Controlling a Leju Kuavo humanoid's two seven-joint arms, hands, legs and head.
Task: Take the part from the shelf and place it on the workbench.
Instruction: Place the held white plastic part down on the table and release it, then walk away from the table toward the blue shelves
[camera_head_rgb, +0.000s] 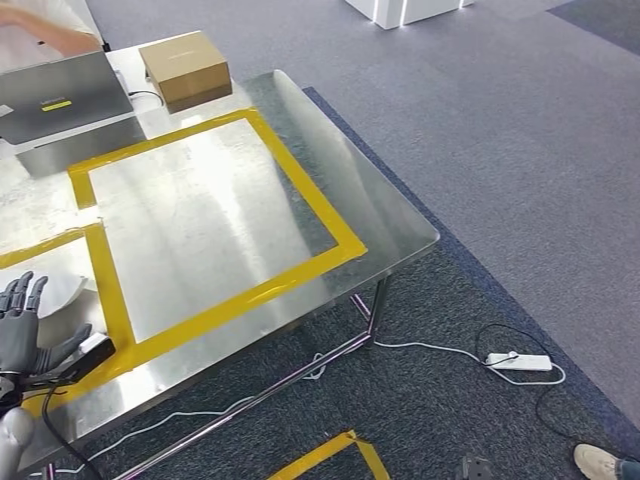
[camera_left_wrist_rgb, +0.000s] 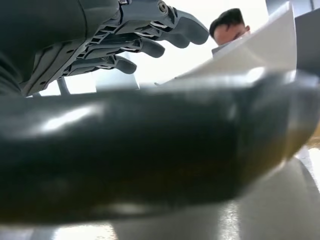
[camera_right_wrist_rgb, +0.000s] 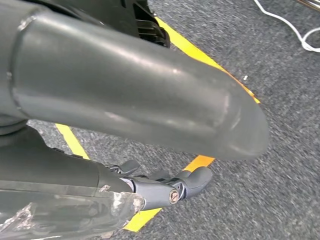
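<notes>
A white flat part (camera_head_rgb: 64, 288) lies on the metal workbench (camera_head_rgb: 377, 210) at its left end, inside a yellow-taped field. My left hand (camera_head_rgb: 23, 330) hovers just in front of it, fingers spread and pointing up, thumb out to the side, holding nothing. In the left wrist view the thick thumb (camera_left_wrist_rgb: 151, 150) crosses the picture, the fingers (camera_left_wrist_rgb: 151, 35) are stretched out, and the white part (camera_left_wrist_rgb: 249, 55) rises beyond them. My right hand (camera_right_wrist_rgb: 166, 187) hangs over the carpet with its fingers loosely extended and nothing in it.
A large yellow tape rectangle (camera_head_rgb: 302, 190) marks the middle of the bench. A brown cardboard box (camera_head_rgb: 185, 68) and a grey laptop (camera_head_rgb: 64, 95) stand at the back, a person's arm (camera_head_rgb: 53, 30) behind them. A power strip (camera_head_rgb: 519, 361) with cables lies on the floor.
</notes>
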